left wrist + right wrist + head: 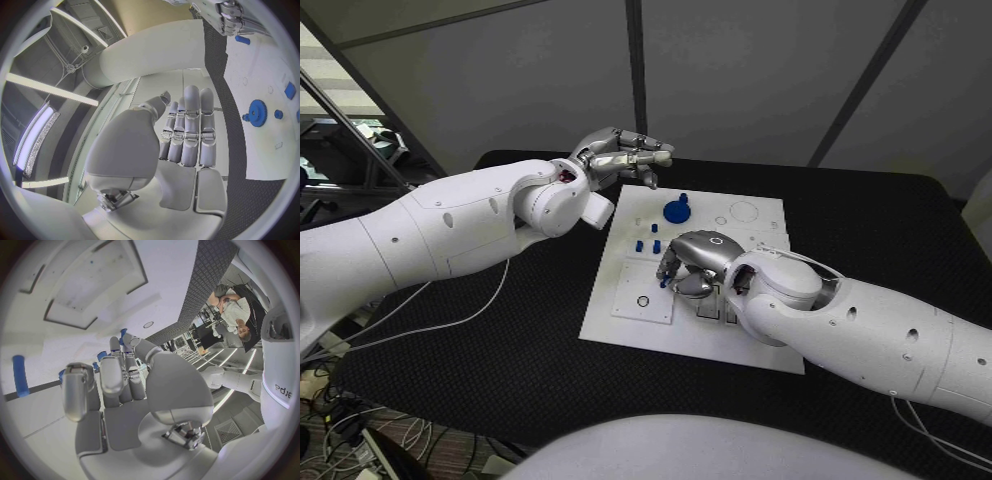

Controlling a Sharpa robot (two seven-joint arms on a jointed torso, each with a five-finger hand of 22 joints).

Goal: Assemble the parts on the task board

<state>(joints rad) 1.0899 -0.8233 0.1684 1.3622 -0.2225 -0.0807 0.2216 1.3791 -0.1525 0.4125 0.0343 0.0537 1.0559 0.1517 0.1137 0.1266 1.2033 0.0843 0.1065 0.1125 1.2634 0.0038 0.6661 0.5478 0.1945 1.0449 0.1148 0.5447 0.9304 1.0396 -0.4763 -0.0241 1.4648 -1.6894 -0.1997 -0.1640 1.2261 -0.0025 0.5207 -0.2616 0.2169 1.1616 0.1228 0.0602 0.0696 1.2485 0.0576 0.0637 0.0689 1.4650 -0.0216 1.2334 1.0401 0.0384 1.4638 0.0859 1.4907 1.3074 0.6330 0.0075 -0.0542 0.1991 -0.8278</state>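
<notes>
The white task board (635,328) lies mid-table. A blue gear (676,211) stands at its far side, with a tiny blue part (685,196) behind it and two small blue pegs (648,245) nearer. My left hand (620,155) hangs raised beyond the board's far left corner, its straight fingers (190,130) holding nothing. The left wrist view shows the gear (257,112) and the board (262,150). My right hand (692,265) reaches down over the board's middle, fingers partly bent and close to the surface, with a small blue peg held at the fingertips. Near its fingers (109,377) are a blue peg (20,375) and smaller blue parts (102,356).
The black table (488,350) surrounds the board. A white cable (459,322) trails across the table's left side. Recessed slots and round holes (741,212) mark the board. My right forearm (862,325) crosses the board's right edge.
</notes>
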